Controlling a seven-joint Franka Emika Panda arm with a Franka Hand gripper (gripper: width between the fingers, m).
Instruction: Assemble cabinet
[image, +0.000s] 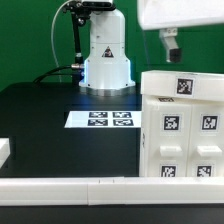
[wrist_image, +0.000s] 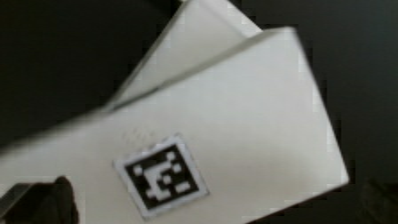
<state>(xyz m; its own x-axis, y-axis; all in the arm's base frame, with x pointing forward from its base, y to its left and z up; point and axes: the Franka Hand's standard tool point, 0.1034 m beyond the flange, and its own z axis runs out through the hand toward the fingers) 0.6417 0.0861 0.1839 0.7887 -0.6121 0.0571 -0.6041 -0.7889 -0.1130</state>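
I am hanging my end effector (image: 171, 46) above the cabinet (image: 183, 130), with my fingers standing wide apart and gripping nothing; there is clear space between my fingertips and the cabinet's upper face. The cabinet is sitting on the black worktop (image: 45, 125) at the edge toward the exterior view's right, a big white box showing several black-and-white tags: one on its upper face, more across the front that is facing the camera. The marker board (image: 109, 119) is lying flat on the worktop beside the cabinet, toward the exterior view's left, just in front of my white base (image: 106, 58) at the far edge. A white rail (image: 70, 186) is running along the near edge of the worktop.

Through my wrist view I am looking down on a slanted white face of the cabinet (wrist_image: 231, 110) carrying one square tag (wrist_image: 162, 179), with dark worktop showing around it. One dark fingertip (wrist_image: 39, 203) is showing at the picture's border, blurred
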